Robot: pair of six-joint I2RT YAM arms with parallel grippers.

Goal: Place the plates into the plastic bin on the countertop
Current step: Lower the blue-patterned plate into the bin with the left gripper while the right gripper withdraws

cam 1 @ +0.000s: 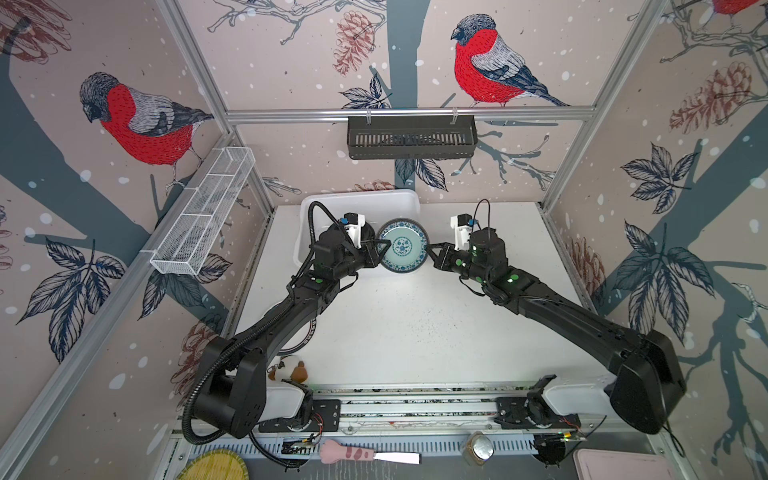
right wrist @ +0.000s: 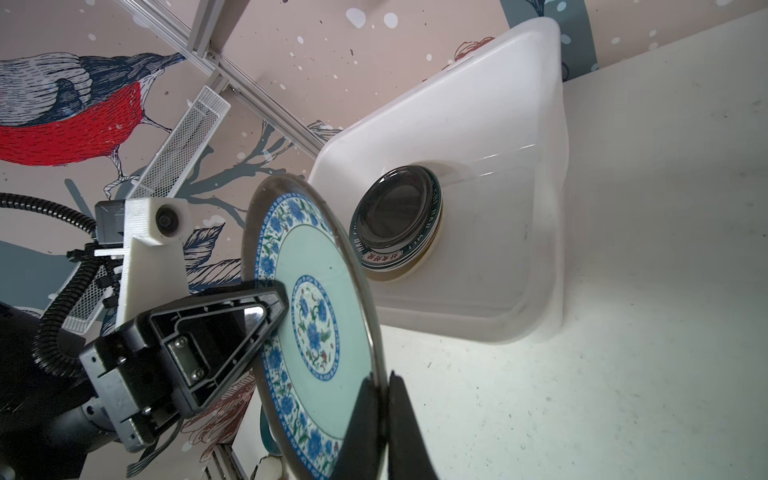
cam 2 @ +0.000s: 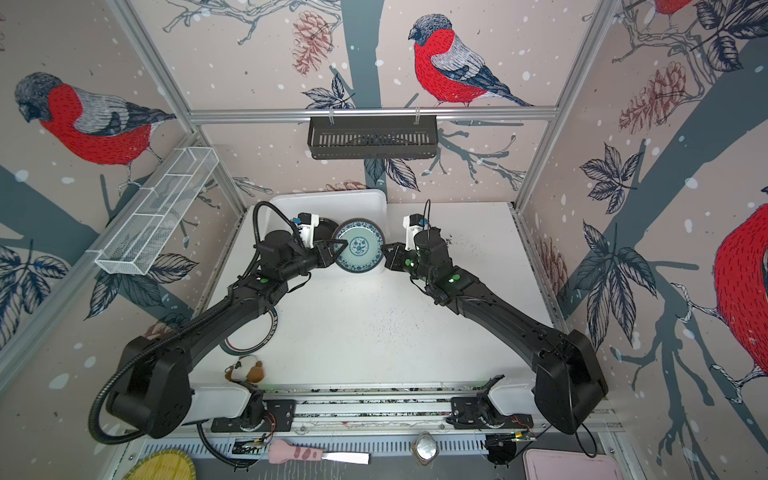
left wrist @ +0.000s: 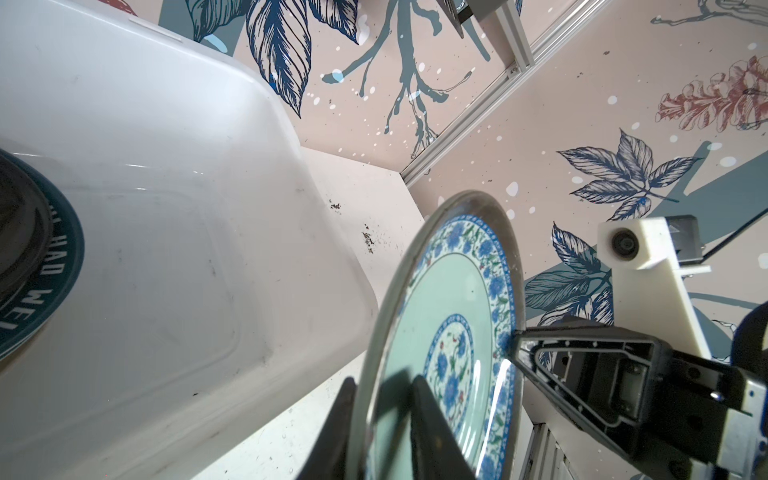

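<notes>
Right gripper (cam 1: pixel 432 250): both top views, clamped on the 3 o'clock rim of the teal plate (cam 1: pixel 403 246), at the 5 o'clock corner of the plastic bin (cam 1: pixel 361 194).
Left gripper (cam 1: pixel 380 248): 9 o'clock rim; left wrist view, straddles it, pinch unclear.
Stacked plates (right wrist: pixel 395 216): right wrist view, inside the bin.
Handling: rigid, glossy, breakable; hold the rim only.

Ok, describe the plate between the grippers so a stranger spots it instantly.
Find the white plastic bin at the countertop's back. Over its near right corner, between the left gripper and right gripper, is a plate: pale teal with blue floral bands, unlike the black plate inside.
</notes>
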